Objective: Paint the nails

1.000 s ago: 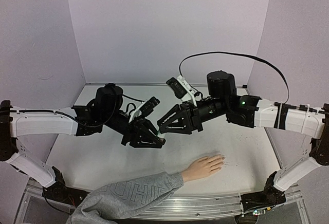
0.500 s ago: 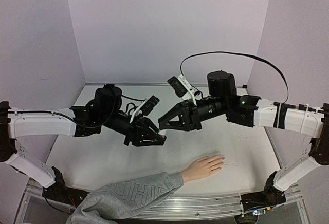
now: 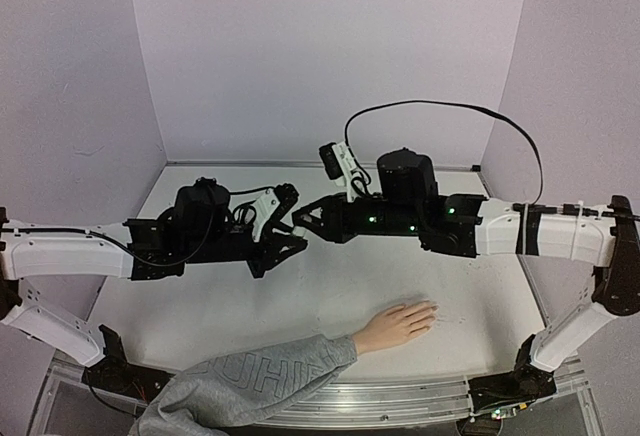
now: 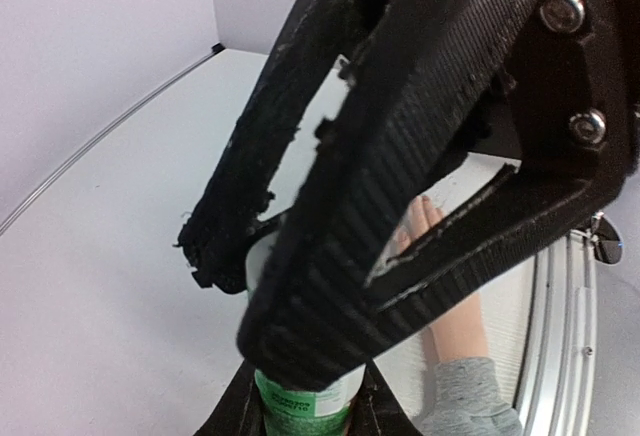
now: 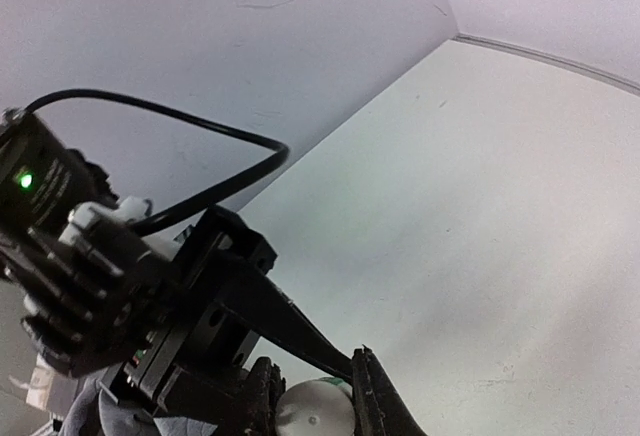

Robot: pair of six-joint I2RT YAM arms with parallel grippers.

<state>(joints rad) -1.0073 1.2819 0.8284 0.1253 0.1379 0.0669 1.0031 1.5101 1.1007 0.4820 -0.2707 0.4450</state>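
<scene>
**A:** Where are the nails, and is any paint on them?

**B:** The nails (image 3: 431, 308) tip the mannequin hand (image 3: 395, 326), which lies palm down on the table (image 3: 470, 286) near its front edge. Its grey sleeve (image 3: 250, 381) trails toward your left arm's base. The nails are too small to read, but I see no colour there.

**A:** And the grippers?

**B:** They meet over the middle of the table, well apart from the hand. Your left gripper (image 3: 283, 238) is clamped on a small bottle (image 4: 300, 404) with a green label. Your right gripper (image 3: 308, 224) is pinched tight on its whitish cap (image 5: 312, 408).

**A:** How far along, then?

**B:** Early, I'd judge. You're at uncapping, no brush shows, and every nail is left to paint.
</scene>
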